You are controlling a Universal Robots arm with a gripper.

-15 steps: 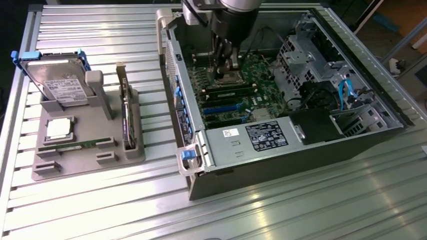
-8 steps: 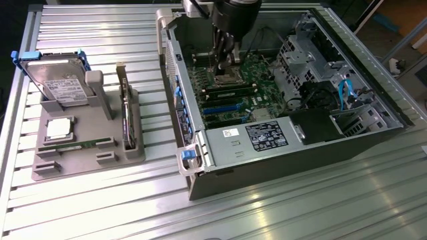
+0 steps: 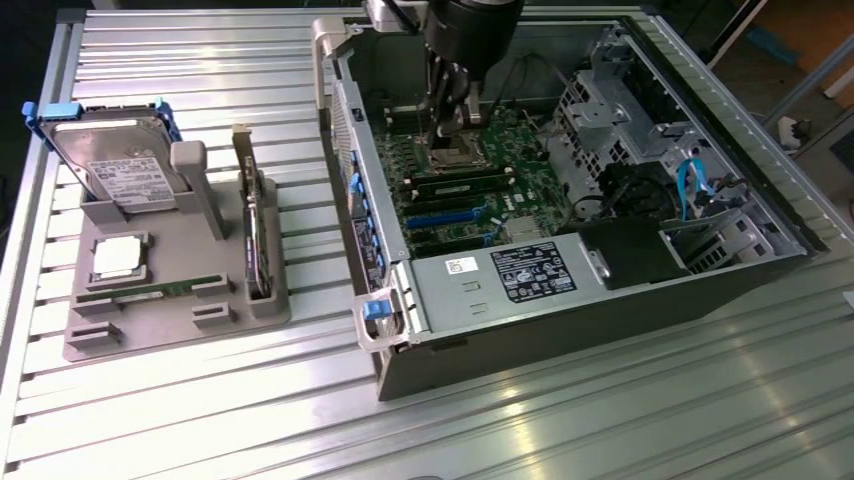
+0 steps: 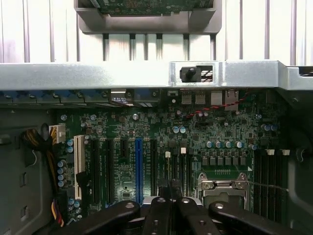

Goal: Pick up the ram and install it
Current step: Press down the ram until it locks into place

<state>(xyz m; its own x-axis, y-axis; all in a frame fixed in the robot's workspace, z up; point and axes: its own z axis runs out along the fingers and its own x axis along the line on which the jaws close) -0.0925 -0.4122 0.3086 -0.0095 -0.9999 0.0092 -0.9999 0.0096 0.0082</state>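
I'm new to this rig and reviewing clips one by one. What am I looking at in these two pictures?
One picture comes from a camera off the arm, the other from a camera on its wrist looking down past the tool. The dark robot arm reaches into an open computer case lying on a ribbed metal table, with the tool shut just above the green motherboard, near the memory slots. At the exterior view's left, a grey holder carries a hard drive, an expansion card on edge and a thin green ram stick standing on its long edge. Nothing is gripped.
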